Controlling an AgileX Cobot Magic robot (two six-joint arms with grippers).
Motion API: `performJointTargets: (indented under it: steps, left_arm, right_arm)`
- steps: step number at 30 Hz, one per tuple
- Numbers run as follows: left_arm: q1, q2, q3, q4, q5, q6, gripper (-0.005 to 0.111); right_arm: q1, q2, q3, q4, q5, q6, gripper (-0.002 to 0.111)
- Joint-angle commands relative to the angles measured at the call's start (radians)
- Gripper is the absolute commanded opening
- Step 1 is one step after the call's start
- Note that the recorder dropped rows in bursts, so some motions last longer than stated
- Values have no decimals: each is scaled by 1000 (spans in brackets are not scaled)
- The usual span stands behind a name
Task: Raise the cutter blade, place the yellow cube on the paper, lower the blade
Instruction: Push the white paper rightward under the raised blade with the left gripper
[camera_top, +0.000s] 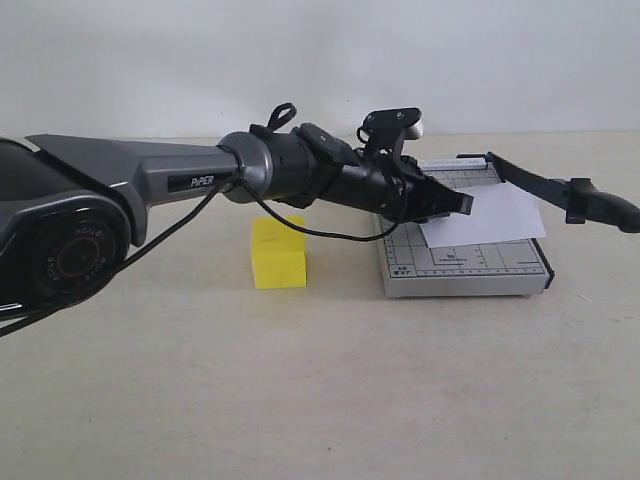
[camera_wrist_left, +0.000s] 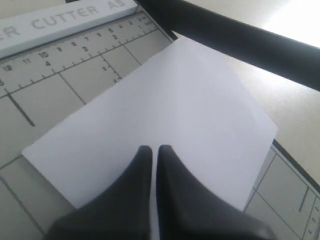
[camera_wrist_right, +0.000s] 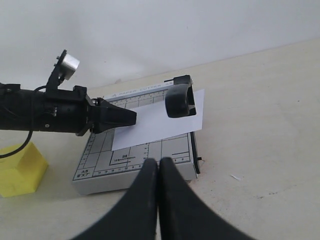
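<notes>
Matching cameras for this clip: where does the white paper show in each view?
Exterior view: the paper lies askew on the grey cutter base, right of centre.
Left wrist view: the paper fills most of the frame, beyond the shut left fingers.
Right wrist view: the paper lies on the base, partly behind the cutter blade's handle.
Shared landmark: the raised black cutter blade, in all three.
</notes>
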Motion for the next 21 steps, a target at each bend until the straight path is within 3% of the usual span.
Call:
performJointTargets:
  steps: [1,21]
  left_arm:
    - [-17,9,-4,-2,-13,12,4]
    - [-17,9,-4,-2,-65,48,4]
  right_arm:
    - [1,-2,4,-6,-12,-4,1]
    - [1,-2,4,-6,-12,-4,1]
